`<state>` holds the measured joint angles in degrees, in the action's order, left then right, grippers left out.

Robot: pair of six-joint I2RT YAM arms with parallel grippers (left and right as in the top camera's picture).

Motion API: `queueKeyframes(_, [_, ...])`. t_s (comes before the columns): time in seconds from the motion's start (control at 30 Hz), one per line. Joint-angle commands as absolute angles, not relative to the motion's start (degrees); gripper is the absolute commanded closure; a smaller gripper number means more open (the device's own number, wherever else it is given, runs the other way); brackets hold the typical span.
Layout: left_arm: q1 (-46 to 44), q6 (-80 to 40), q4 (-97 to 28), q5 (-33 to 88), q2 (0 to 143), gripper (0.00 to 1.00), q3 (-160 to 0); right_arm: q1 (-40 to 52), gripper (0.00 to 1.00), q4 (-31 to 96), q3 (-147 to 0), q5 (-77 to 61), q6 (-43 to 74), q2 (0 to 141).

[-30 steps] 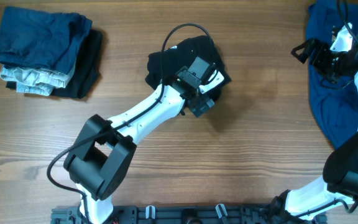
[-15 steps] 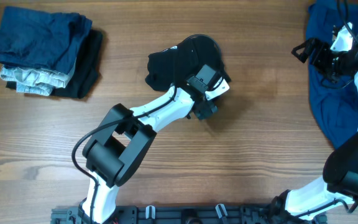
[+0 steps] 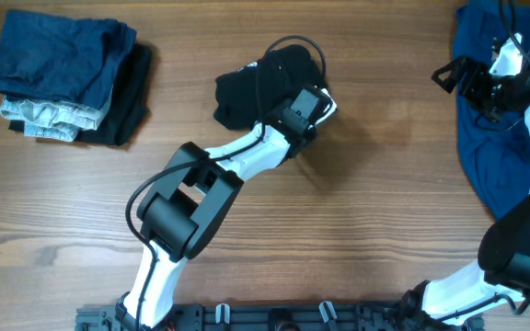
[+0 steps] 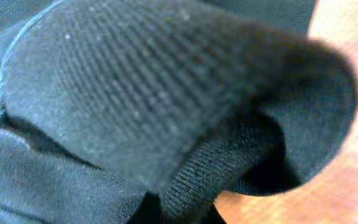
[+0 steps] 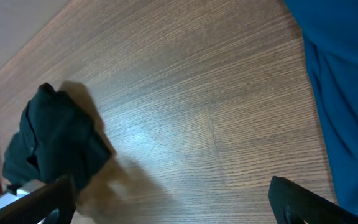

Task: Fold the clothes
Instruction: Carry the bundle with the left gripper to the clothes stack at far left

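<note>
On the wooden tabletop [image 3: 385,211], the left jaws, open a second ago, are now pinching the crumpled black shirt [image 3: 242,97] at mid-table, probably readying a fold; the right jaws are waiting open by the blue garment [image 3: 495,156].

On the brown wooden table [image 3: 385,230], the crumpled black fabric garment [image 3: 247,92] lay at 12 o'clock from the centre. The stack of folded blue, grey and black cloth garments [image 3: 63,78] sat at 10 o'clock, well apart from it. The spread royal-blue fabric garment [image 3: 486,147] lay at 2 to 3 o'clock, along the right edge. The left gripper [image 3: 297,106] sat on the black garment's 4 o'clock side, the right gripper [image 3: 444,75] at the blue garment's 9 o'clock edge.
</note>
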<state>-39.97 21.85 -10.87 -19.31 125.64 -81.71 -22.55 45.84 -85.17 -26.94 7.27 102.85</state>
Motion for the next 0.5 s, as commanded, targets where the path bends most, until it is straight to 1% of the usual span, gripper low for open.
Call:
queueKeyframes(0.0, [-37.4,17.5,-9.8,-30.9,128.5,0.96,-79.9,-22.3,0.0,45.8,-84.8,-26.6,6.1,102.9])
queueKeyframes(0.1, [-37.4,17.6,-9.8,-34.6,124.7,0.96,-81.1,-22.3,0.0,45.9,-84.8,-26.6,6.2,102.9])
queueKeyframes(0.3, [-35.8,24.1,-9.6,-34.6,113.6,0.96,-81.3,-22.3,0.0,45.9,-84.8,-26.6,6.2,102.9])
queueKeyframes(0.47, [-33.7,29.7,-8.7,-34.6,108.0,0.96,-81.3,-22.3,0.0,45.9,-84.8,-26.6,6.2,102.9])
